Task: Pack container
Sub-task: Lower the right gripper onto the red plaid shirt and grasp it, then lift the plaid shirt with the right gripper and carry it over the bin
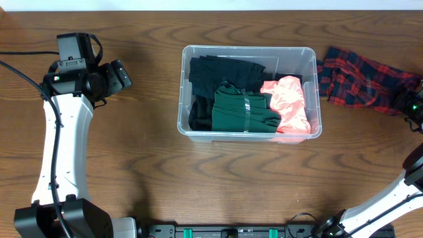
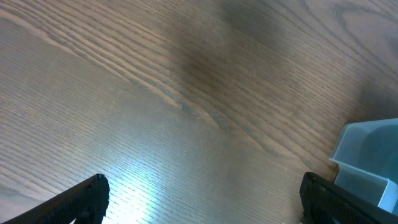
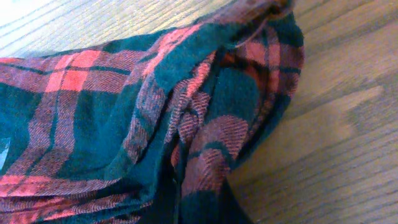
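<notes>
The clear container (image 1: pixel 248 134) stands at the table's middle and holds a black garment (image 1: pixel 225 69), a folded green garment (image 1: pixel 241 109) and a pink one (image 1: pixel 291 106). A corner of the container shows in the left wrist view (image 2: pixel 367 162). A red and dark green plaid cloth (image 1: pixel 360 79) lies on the table to the right of the container. My right gripper (image 1: pixel 411 106) is at the cloth's right end, and its dark fingers (image 3: pixel 199 208) are closed into the plaid folds (image 3: pixel 124 112). My left gripper (image 1: pixel 122 76) is open and empty over bare wood (image 2: pixel 202 199), left of the container.
The wooden table (image 1: pixel 132 165) runs to the frame edges. The left arm (image 1: pixel 63 139) stands along the left side. The right arm's white link (image 1: pixel 390 198) comes in at the lower right corner.
</notes>
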Controlling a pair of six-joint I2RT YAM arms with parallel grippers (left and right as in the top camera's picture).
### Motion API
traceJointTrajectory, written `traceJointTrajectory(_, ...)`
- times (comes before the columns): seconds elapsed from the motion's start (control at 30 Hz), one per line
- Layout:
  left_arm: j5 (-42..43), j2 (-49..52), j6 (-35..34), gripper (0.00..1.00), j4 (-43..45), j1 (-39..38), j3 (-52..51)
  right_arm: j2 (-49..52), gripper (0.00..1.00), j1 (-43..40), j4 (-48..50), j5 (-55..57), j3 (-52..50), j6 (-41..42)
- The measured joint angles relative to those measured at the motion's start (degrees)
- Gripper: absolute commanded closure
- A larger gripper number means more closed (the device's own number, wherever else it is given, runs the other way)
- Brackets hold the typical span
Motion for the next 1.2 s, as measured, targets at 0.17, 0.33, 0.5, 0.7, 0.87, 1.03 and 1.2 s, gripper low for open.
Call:
traceJointTrajectory(0.17, 0.0, 0.0, 0.0, 0.02, 0.0, 0.0, 0.0, -1.6, 0.99, 0.0, -1.2, -0.1, -0.2, 0.3)
traceJointTrajectory(0.33, 0.0, 0.0, 0.0, 0.02, 0.0, 0.0, 0.0, -6.3, 0.99, 0.0, -2.1, -2.4, -0.5, 2.7)
traceJointTrajectory(0.5, 0.0, 0.0, 0.0, 0.02, 0.0, 0.0, 0.0, -14.0, 0.99, 0.1, -3.5, -6.9, -0.5, 7.2)
traceJointTrajectory(0.7, 0.0, 0.0, 0.0, 0.02, 0.0, 0.0, 0.0, -23.0, 0.99, 0.5, -6.6, -10.4, -0.5, 10.5)
traceJointTrajectory(0.87, 0.0, 0.0, 0.0, 0.02, 0.0, 0.0, 0.0, -30.9, 0.99, 2.4, -7.9, -11.0, -0.5, 12.4)
traceJointTrajectory(1.03, 0.0, 0.0, 0.0, 0.02, 0.0, 0.0, 0.0, -38.8, 0.99, 6.3, -8.6, -11.5, -0.5, 13.9)
traceJointTrajectory(1.2, 0.0, 0.0, 0.0, 0.02, 0.0, 0.0, 0.0, -45.9, 0.99, 11.4, -10.3, -12.2, -0.5, 16.3)
